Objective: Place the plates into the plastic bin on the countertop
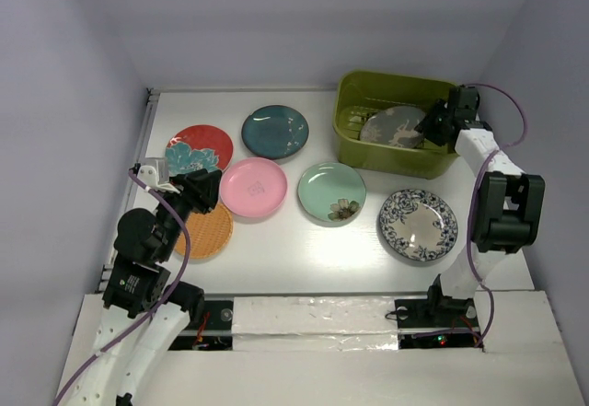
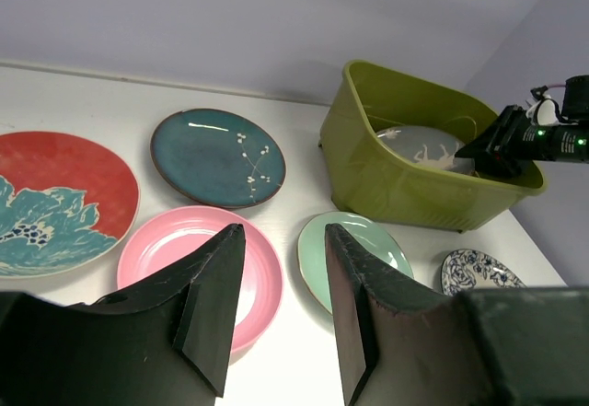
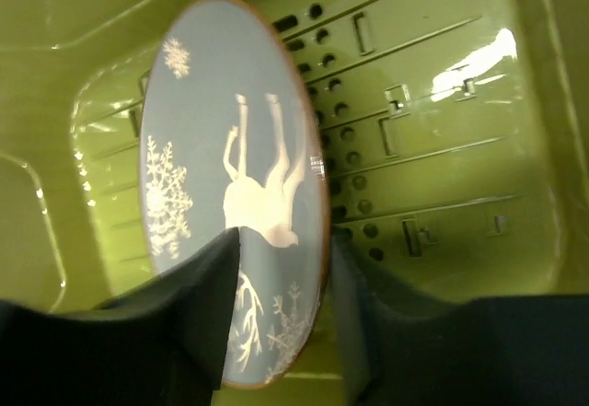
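Right wrist: grey deer-printed round plate [image 3: 230,185] leans inside olive-green plastic bin [image 3: 442,84] — right gripper [image 3: 283,240] straddles it, hold unclear; freed, it may topple.

Pale lavender walls [image 1: 276,19], white countertop [image 1: 276,259], perhaps faintly plank-grained

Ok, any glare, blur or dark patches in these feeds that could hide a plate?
Top external: sharp, glare patch on the countertop near the mint green plate, sheen on the patterned plate. Right wrist: hot reflection on the plastic bin floor, grey deer plate readable, right gripper dark and soft. Left wrist: dark teal plate crisp, left gripper a sharp black mass low in frame.
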You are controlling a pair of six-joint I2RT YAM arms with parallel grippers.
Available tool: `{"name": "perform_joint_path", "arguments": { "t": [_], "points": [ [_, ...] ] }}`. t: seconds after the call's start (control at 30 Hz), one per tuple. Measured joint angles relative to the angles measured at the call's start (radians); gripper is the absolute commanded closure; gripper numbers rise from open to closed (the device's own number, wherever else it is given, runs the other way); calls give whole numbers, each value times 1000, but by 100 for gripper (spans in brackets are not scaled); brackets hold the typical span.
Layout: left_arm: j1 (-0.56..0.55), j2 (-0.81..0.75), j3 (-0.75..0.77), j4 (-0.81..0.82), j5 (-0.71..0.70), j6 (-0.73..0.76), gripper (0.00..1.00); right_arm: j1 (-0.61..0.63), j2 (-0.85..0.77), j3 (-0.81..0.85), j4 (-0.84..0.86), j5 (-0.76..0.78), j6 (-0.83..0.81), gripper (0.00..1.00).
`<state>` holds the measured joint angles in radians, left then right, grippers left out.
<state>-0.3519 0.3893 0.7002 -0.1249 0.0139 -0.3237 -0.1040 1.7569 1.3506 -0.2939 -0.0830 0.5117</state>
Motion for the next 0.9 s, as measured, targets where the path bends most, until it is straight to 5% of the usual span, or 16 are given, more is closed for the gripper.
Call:
{"name": "perform_joint_path", "arguments": {
  "t": [0.17,0.43,0.5,0.57,0.6,0.73,0.87,0.9],
  "points": [
    [0,1,0,0,0,0,63,0,-1,-8,4,66,-11,28],
    [0,1,0,0,0,0,63,0,-131,-29,22,108,-11,23],
    [0,1,0,0,0,0,63,6,-212,-33,38,99,-11,47],
    [0,1,0,0,0,0,63,27,-297,-43,73,89,-10,90],
    [0,1,0,0,0,0,63,46,-337,-58,99,82,-4,96],
    [0,1,0,0,-13,0,71,277,-453,-154,198,73,34,100],
    [0,1,0,-3,-48,-7,100,587,-392,-232,277,55,88,100],
    [0,1,0,-5,-60,-12,100,673,-342,-242,289,47,108,100]
  ]
}}
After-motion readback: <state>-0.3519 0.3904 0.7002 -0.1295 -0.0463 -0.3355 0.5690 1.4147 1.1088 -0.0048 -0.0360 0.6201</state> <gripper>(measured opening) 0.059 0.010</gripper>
